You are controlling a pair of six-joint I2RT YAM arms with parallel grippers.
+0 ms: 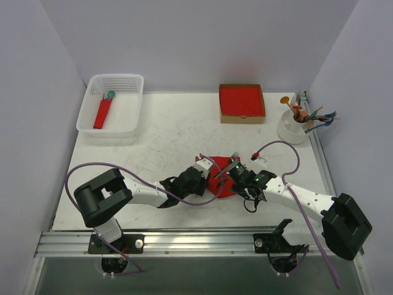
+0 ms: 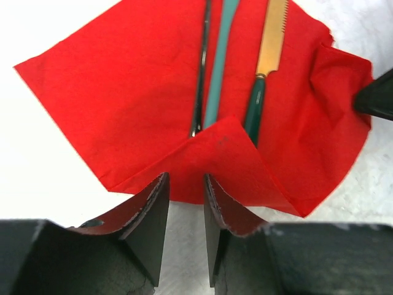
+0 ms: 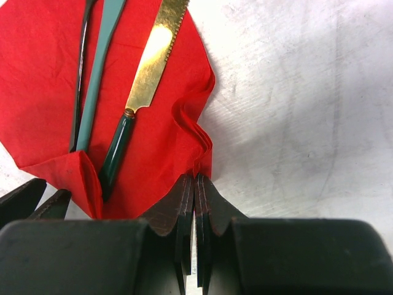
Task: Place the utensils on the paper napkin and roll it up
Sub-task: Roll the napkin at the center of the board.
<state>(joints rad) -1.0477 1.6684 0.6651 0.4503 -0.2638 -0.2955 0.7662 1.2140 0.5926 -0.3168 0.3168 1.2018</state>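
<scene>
The paper napkin point(image 2: 123, 92) lies spread on the table, bright red. On it rest the utensils: a slim dark piece point(image 2: 199, 80), a teal handle point(image 2: 220, 61) and a gold serrated knife point(image 2: 270, 43) with a green grip. The napkin's near corner point(image 2: 221, 153) is folded over the handle ends. My left gripper point(image 2: 186, 178) stands open at that corner's edge, with nothing between its fingers. My right gripper point(image 3: 194, 177) is shut on the napkin's crumpled right edge point(image 3: 199, 147). In the top view both grippers meet over the napkin point(image 1: 222, 187) near the table's front.
A white basket point(image 1: 110, 104) at the back left holds a red roll with a teal spoon head. A cardboard box of red napkins point(image 1: 242, 102) sits at the back centre. A white cup point(image 1: 293, 129) of colourful cutlery stands at the right. A purple cable point(image 1: 282, 147) loops nearby.
</scene>
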